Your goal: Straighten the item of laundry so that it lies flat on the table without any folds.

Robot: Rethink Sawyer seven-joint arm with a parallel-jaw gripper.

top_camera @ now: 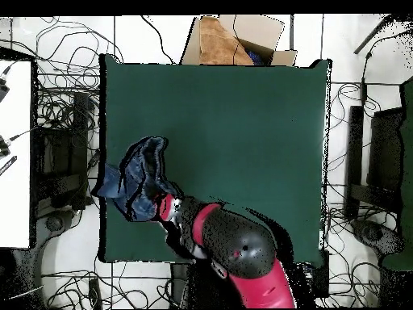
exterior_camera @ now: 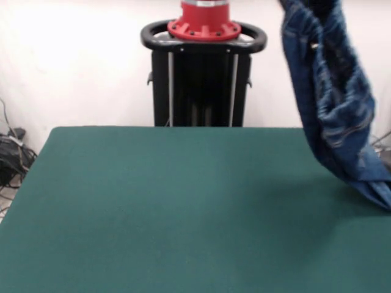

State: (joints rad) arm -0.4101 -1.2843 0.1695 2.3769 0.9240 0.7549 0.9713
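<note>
Claw state cannot be told in either view: in the front view it lies above the frame's top edge, where the small pair of faded blue denim jeans (exterior_camera: 333, 97) hangs down along the right side. The jeans dangle bunched and twisted from the upper right, and their lowest folds reach the far right part of the large dark green felt-like tabletop (exterior_camera: 183, 213), near the right edge of the frame. A light button shows on the upper part of the cloth. Behind the tabletop, at top centre, stands the black pedestal with a red ring (exterior_camera: 203, 67).

In the overhead view, the red and black arm (top_camera: 238, 246) rises from the bottom centre and reaches up and left. The claw (top_camera: 167, 208) sits at its tip, buried against the cloth. The jeans (top_camera: 137, 178) show as a crumpled heap at the left edge of the tabletop (top_camera: 242, 121), partly overhanging it. A brown cardboard box (top_camera: 230, 40) lies beyond the top edge.
</note>
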